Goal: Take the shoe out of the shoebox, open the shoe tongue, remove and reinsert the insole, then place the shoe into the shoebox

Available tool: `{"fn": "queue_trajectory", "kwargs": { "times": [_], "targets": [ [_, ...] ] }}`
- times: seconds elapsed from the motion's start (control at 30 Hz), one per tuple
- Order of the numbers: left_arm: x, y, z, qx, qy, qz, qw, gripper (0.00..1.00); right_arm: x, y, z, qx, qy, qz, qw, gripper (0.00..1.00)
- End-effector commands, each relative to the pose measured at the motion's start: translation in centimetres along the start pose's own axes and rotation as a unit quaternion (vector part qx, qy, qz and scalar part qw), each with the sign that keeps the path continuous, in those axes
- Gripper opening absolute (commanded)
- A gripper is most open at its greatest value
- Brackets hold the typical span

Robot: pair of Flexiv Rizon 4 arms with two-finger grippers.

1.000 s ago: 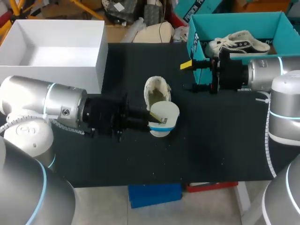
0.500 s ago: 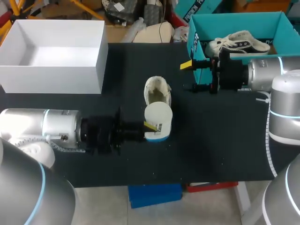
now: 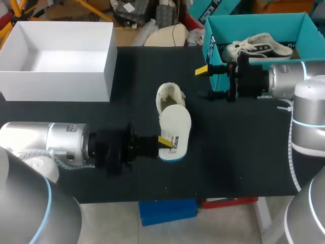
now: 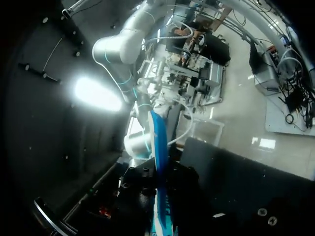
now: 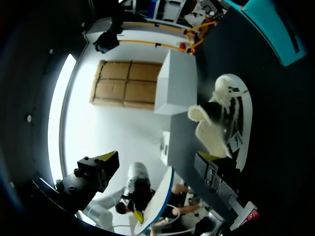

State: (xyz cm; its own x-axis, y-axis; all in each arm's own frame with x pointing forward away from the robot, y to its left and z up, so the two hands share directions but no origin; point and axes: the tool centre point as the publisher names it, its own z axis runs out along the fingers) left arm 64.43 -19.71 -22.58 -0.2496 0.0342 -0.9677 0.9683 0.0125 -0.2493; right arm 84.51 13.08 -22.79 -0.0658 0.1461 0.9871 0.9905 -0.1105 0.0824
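Left pincer (image 3: pixel 164 141): yellow tips clamped on one edge of the white blue-rimmed insole (image 3: pixel 175 131). The insole's broad face is up, and its far end is over part of the cream low-top shoe (image 3: pixel 169 96), which sits mid-desk (image 3: pixel 238 152).

Right pincer (image 3: pixel 205 82): fingers wide apart, gripping nothing, close to the teal cardboard shoebox (image 3: pixel 212 38).

Versus 1 s ago: the insole has turned from a curled, raised pose to lying flatter. The left arm has shifted toward the desk's near edge. The right arm has not moved.
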Motion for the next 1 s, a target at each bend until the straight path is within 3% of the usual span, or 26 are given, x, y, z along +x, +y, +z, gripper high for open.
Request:
{"fn": "queue_trajectory", "kwargs": {
  "times": [0.03, 0.2, 0.37, 0.43, 0.63, 1.0],
  "targets": [
    [1.2, -0.9, -0.8, -0.016, -0.019, 0.059, 0.998, 0.0, -0.1, -0.1, 0.1, -0.001, 0.0, 0.0, 1.0, 1.0],
    [2.3, 0.5, -0.9, -0.027, 0.005, 0.109, 0.994, 0.0, -0.1, -0.1, 0.1, -0.001, 0.0, 0.0, 1.0, 1.0],
    [2.6, 2.4, 0.0, -0.011, 0.01, 0.131, 0.991, 0.0, -0.1, -0.1, 0.1, -0.001, 0.0, 0.0, 1.0, 1.0],
    [2.7, 3.4, 0.3, -0.025, 0.031, 0.155, 0.987, 0.0, -0.1, -0.1, 0.1, -0.001, 0.0, 0.0, 1.0, 1.0],
    [2.3, 6.7, 1.3, -0.036, 0.055, 0.18, 0.982, 0.0, -0.1, -0.1, 0.1, -0.001, 0.0, 0.0, 1.0, 1.0],
    [1.2, 12.2, 2.3, -0.039, 0.05, 0.197, 0.978, 0.0, -0.1, -0.1, 0.1, -0.001, 0.0, 0.0, 1.0, 1.0]
  ]
}}
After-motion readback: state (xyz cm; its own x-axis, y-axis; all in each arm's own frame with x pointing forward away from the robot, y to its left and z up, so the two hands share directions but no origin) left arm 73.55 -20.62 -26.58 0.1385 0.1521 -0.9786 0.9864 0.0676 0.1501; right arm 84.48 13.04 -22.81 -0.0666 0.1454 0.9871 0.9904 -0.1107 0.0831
